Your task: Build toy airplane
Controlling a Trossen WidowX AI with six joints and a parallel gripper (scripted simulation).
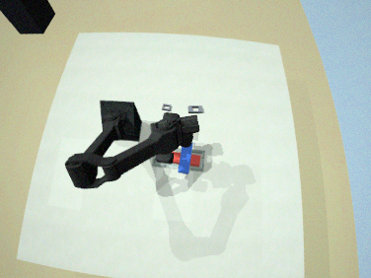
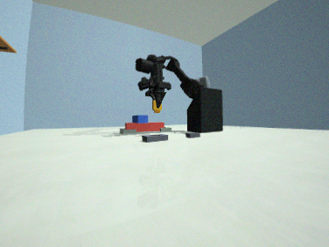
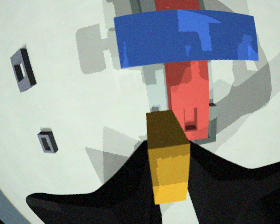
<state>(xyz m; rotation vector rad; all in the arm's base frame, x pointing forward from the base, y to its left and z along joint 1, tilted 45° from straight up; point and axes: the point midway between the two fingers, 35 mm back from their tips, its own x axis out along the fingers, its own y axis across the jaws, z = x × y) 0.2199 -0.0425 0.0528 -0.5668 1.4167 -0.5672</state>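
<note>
The red fuselage point(image 1: 195, 160) point(image 2: 150, 126) point(image 3: 187, 90) lies in the grey jig point(image 1: 202, 167) point(image 2: 128, 131) point(image 3: 212, 133) and looks level. The blue wing point(image 1: 185, 160) point(image 2: 140, 118) point(image 3: 150, 42) sits crosswise on top of it. My gripper point(image 2: 157, 102) point(image 3: 162, 143) is shut on the yellow tail fin point(image 2: 157, 107) point(image 3: 170, 172). It holds the fin in the air above the fuselage's tail end. In the wrist view the open tail socket point(image 3: 190, 125) shows just beyond the fin, a little to the right. The fin's tab is not visible. In the top view the arm hides the fin and the tail end.
Two grey holders without parts lie beside the jig, the larger point(image 1: 200, 110) point(image 2: 155, 138) point(image 3: 25, 83) and the smaller point(image 1: 170, 108) point(image 2: 192, 135) point(image 3: 48, 133). The arm's black base point(image 1: 129, 128) point(image 2: 207, 110) stands near the jig.
</note>
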